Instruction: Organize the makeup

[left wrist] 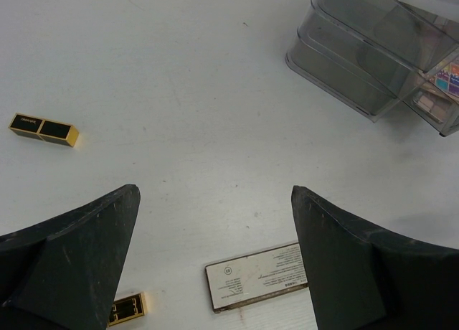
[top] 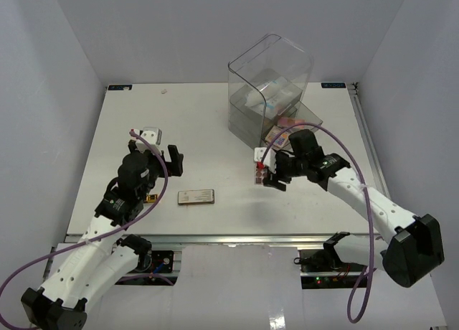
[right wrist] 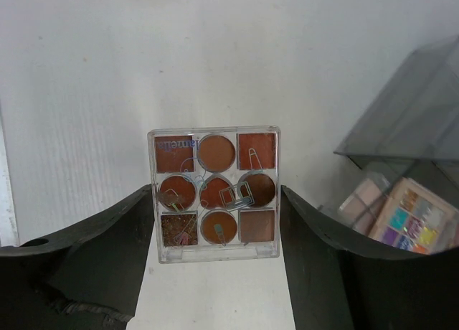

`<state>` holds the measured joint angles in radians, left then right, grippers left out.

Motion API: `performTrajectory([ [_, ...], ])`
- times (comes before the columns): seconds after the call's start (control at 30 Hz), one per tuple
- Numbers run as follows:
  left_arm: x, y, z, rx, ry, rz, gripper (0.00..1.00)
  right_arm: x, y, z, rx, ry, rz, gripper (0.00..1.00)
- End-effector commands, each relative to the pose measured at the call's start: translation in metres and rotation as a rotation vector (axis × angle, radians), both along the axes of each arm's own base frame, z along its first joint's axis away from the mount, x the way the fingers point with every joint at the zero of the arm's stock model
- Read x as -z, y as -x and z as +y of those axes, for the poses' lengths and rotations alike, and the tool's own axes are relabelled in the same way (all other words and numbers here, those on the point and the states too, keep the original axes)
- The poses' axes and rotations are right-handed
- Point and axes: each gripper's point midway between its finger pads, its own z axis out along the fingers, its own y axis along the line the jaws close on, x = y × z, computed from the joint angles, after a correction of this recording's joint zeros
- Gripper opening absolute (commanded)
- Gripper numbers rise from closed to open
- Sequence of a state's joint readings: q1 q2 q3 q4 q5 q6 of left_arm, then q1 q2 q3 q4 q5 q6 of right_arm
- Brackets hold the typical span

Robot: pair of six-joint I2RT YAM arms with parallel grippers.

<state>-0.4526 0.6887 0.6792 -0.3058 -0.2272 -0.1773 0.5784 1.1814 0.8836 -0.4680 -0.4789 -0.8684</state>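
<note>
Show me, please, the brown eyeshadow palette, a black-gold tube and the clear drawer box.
brown eyeshadow palette (right wrist: 214, 194), right wrist view, its centre pan.
black-gold tube (left wrist: 43, 129), left wrist view, upper left, middle of its body.
clear drawer box (top: 269, 72), top external view, its curved upper wall.

a clear square eyeshadow palette (right wrist: 214, 194) with nine brown and copper pans, round and square in three rows, stands upright, clamped at its sides by the right gripper (right wrist: 215, 229). a grey rectangular compact (top: 196, 196) lies flat on the table (top: 215, 122), printed label up. two black-gold tubes lie flat, one (left wrist: 43, 130) well apart from the compact, the other (left wrist: 129, 308) near its end. a multicoloured palette (right wrist: 416, 219) and a pale pink palette (right wrist: 362, 197) lie side by side in the lower part of the clear drawer box (top: 269, 72).
</note>
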Motion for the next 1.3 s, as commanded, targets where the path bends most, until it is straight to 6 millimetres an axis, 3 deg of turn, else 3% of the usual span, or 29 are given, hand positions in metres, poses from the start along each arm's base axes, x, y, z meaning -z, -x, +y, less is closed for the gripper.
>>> performTrajectory([
  [0.0, -0.001, 0.000, -0.006, 0.033, 0.022, -0.004, 0.98, -0.015, -0.043, -0.060, 0.297, -0.060, -0.022, 0.08],
  [0.03, 0.000, 0.000, -0.007, 0.038, 0.022, -0.001, 0.98, -0.020, -0.059, -0.079, 0.394, -0.087, -0.026, 0.08],
  [0.17, 0.005, -0.001, -0.015, 0.075, 0.026, 0.022, 0.98, -0.033, -0.102, -0.125, 0.614, -0.168, 0.021, 0.08],
  [0.2, 0.004, -0.001, -0.016, 0.078, 0.027, 0.022, 0.98, -0.044, -0.112, -0.128, 0.655, -0.198, 0.026, 0.08],
  [0.27, 0.005, 0.000, -0.017, 0.085, 0.029, 0.025, 0.98, -0.041, -0.128, -0.137, 0.747, -0.228, 0.093, 0.08],
  [0.43, 0.004, 0.001, -0.017, 0.088, 0.031, 0.018, 0.98, -0.061, -0.171, -0.140, 0.847, -0.331, 0.082, 0.08],
  [0.6, 0.005, 0.001, -0.020, 0.103, 0.032, 0.022, 0.98, -0.066, -0.205, -0.144, 0.922, -0.368, 0.079, 0.08],
  [0.73, 0.004, 0.001, -0.022, 0.113, 0.034, 0.023, 0.98, -0.058, -0.228, -0.147, 0.970, -0.365, 0.100, 0.10],
  [1.07, 0.004, 0.002, -0.023, 0.124, 0.036, 0.021, 0.98, -0.028, -0.256, -0.156, 1.022, -0.314, 0.104, 0.36],
  [1.27, 0.005, 0.002, -0.024, 0.127, 0.035, 0.022, 0.98, -0.029, -0.256, -0.156, 1.010, -0.317, 0.089, 0.69],
])
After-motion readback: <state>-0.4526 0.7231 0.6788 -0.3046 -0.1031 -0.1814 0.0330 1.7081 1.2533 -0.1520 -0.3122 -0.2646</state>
